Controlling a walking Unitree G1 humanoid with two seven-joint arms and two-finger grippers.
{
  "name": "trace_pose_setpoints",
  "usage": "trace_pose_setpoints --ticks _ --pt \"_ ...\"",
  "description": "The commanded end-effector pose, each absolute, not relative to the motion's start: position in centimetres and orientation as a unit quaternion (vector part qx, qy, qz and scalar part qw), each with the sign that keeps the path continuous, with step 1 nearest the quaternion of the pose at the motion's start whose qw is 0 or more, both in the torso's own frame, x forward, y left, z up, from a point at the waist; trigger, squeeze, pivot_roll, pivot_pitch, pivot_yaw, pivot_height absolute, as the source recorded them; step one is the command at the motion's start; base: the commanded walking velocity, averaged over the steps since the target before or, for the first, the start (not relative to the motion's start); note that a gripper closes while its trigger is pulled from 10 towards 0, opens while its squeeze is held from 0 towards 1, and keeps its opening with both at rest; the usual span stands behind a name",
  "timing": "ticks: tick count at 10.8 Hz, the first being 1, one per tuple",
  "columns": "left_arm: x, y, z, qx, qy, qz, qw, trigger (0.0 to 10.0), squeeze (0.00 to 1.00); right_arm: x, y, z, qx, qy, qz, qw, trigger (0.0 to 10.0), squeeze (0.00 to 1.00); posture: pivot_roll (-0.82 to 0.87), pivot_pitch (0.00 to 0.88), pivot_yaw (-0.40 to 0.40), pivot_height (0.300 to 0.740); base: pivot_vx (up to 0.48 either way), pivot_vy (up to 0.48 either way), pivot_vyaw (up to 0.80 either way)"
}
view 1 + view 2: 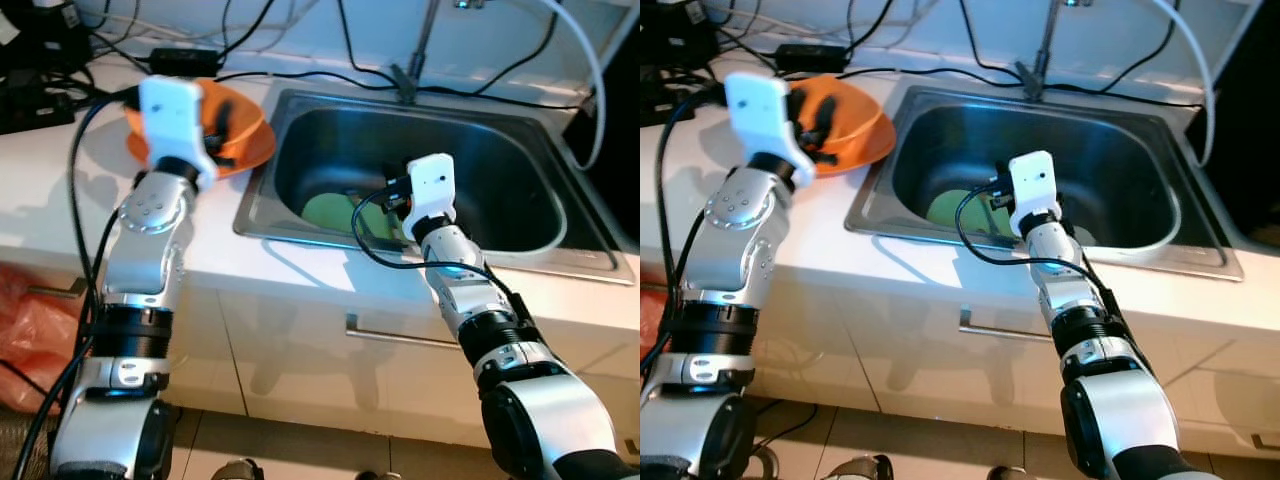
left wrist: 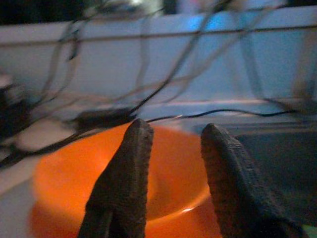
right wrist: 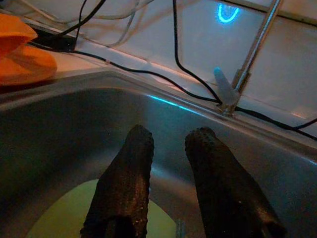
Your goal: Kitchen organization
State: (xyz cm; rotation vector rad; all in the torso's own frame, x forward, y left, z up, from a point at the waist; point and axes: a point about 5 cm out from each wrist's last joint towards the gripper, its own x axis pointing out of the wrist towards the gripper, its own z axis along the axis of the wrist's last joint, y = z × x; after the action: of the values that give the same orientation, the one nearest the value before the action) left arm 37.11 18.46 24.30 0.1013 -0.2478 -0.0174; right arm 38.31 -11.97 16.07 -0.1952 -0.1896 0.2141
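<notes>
Both arms reach toward dishes at the sink.

Left of the sink, on the bench, the left end effector hovers, fingers narrowly parted and empty, over the orange bowl: likely light, stiff, slick, best gripped by its rim. Inside the sink, the right end effector hangs equally parted above the green plate.

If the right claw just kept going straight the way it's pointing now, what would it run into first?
Probably the far wall of the sink. The open right claw points across the basin, above the green plate lying on the bottom, toward the wall below the faucet. Depth is unclear.
</notes>
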Motion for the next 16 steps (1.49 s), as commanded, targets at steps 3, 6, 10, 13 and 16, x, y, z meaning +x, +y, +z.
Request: trace_pose_setpoints --ticks 3,6,10,13,16 --pt "38.1 20.4 24.0 -0.014 -0.098 0.089 0.991 10.0 1.00 38.1 -12.4 15.8 -0.089 -0.093 0.104 0.986 10.0 0.00 0.07 0.048 -0.062 0.740 0.000 0.000 0.00" --pt "38.8 20.3 24.5 -0.133 -0.089 0.098 0.982 10.0 0.00 38.0 -12.4 15.8 -0.089 -0.096 0.104 0.986 10.0 0.00 0.07 0.035 -0.055 0.740 0.000 0.000 0.00" --pt "39.8 20.7 23.7 -0.244 -0.017 0.117 0.962 10.0 0.00 38.0 -12.1 15.8 -0.088 -0.097 0.109 0.985 10.0 0.00 0.07 0.013 -0.040 0.740 0.000 0.000 0.00" --pt "40.3 20.3 22.8 -0.249 0.025 0.117 0.961 10.0 0.00 38.0 -12.0 15.7 -0.086 -0.097 0.109 0.985 10.0 0.00 0.07 0.016 -0.031 0.740 0.000 0.000 0.00" --pt "41.1 19.1 22.3 -0.271 0.063 0.102 0.955 10.0 0.00 37.9 -12.1 15.6 -0.085 -0.096 0.104 0.986 10.0 0.00 0.07 0.022 -0.017 0.740 0.000 0.000 0.00"
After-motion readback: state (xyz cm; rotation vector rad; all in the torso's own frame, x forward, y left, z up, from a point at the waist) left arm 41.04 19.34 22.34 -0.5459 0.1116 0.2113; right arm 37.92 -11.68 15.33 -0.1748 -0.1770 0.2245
